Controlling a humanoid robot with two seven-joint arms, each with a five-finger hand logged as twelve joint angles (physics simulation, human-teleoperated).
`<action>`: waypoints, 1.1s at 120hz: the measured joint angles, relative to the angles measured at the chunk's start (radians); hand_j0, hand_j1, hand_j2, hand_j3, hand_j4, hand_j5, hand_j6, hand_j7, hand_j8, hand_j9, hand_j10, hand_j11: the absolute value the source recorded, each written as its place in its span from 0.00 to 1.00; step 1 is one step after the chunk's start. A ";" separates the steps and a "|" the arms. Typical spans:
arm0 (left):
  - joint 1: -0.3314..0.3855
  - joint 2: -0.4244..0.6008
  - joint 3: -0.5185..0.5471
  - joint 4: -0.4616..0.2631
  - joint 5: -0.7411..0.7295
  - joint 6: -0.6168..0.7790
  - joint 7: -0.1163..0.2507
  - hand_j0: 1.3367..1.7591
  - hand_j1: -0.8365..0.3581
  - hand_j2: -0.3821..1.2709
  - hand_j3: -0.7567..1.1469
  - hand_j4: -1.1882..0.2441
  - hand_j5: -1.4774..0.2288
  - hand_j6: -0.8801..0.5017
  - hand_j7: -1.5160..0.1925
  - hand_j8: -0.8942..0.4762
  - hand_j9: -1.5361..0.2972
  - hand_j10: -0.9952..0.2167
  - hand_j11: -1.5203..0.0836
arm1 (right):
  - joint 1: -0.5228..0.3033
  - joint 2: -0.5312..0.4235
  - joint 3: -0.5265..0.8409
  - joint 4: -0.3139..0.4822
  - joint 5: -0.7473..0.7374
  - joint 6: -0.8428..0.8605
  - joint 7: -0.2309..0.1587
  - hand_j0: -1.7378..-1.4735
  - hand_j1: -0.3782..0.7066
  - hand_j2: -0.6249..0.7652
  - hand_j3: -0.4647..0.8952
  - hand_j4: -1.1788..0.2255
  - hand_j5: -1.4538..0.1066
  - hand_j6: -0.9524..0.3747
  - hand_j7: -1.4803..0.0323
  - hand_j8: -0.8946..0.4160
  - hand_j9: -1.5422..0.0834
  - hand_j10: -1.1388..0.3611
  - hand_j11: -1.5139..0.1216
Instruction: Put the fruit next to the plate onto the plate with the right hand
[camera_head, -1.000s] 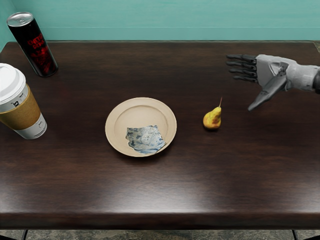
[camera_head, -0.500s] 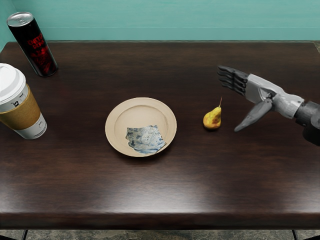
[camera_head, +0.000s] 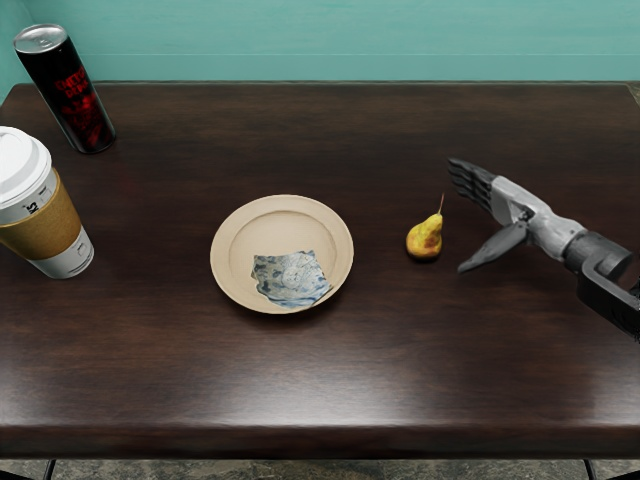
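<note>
One dark wooden table (camera_head: 320, 380) fills the view and holds everything else. On it are one tan plate (camera_head: 225, 250) near the middle, one lidded paper cup (camera_head: 35, 215) at the left edge and one dark can (camera_head: 67, 90) in the far left corner. One arm comes in from the right, and its right hand (camera_head: 508, 207) is wide open and empty, with the fingers straight and the thumb slanting down toward the table. The front of the plate holds one crumpled blue-grey scrap (camera_head: 290, 277). One small yellow pear (camera_head: 425, 238) stands upright on the bare wood between the plate and the hand, touching neither. The likely trouble is the thumb or a fingertip knocking the pear before the grip closes, so it tips and rolls away. Set down on the scrap, it could also slide off the plate.
</note>
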 joint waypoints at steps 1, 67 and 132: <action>0.000 0.000 0.000 0.000 0.000 0.000 0.000 0.76 0.99 0.23 0.40 0.83 0.86 0.63 0.88 0.65 0.84 0.82 0.94 | 0.000 0.002 0.000 -0.003 0.000 -0.001 0.000 0.30 0.05 0.45 0.34 0.82 0.91 0.70 0.96 0.66 0.93 0.74 0.91; 0.000 0.000 0.000 0.000 0.000 0.000 0.000 0.76 0.99 0.23 0.40 0.83 0.86 0.63 0.88 0.65 0.84 0.82 0.94 | 0.018 0.027 -0.072 -0.022 0.043 0.042 0.085 0.30 0.40 0.40 0.34 0.60 0.65 0.46 0.69 0.42 0.68 0.53 0.66; 0.000 0.000 0.000 0.000 0.000 0.000 0.000 0.76 0.99 0.23 0.40 0.83 0.86 0.63 0.88 0.65 0.84 0.82 0.94 | 0.041 0.053 -0.141 0.001 0.047 0.048 0.097 0.30 0.53 0.39 0.34 0.50 0.56 0.37 0.59 0.32 0.59 0.44 0.56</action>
